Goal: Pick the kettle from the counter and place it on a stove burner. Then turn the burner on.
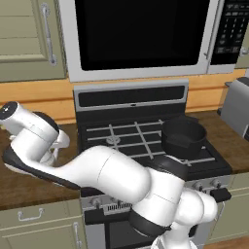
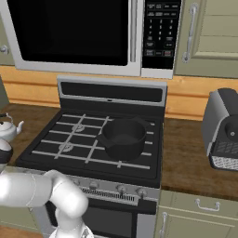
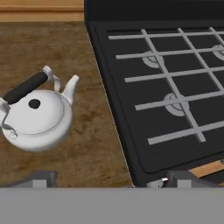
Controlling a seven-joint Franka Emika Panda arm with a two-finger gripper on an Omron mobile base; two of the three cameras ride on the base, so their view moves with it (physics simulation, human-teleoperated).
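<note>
Reaching out to the left in the left base view, the white arm (image 1: 97, 170) bends over the counter (image 1: 29, 187) beside the stove (image 1: 146, 138); a black pot (image 1: 183, 137) occupies the right front burner, and a coffee machine stands at the far right.

From the right base view, the kettle (image 2: 8, 128) sits on the counter (image 2: 188, 158) just left of the stove (image 2: 93, 139), the left burners bare, the microwave (image 2: 88, 32) overhead; its keypad writing is too small to read.

Seen from the hand view, the kettle (image 3: 37, 114) stands upright on wood (image 3: 92, 144), apart from the stove edge (image 3: 116, 113). The gripper's fingertips are wide apart.
</note>
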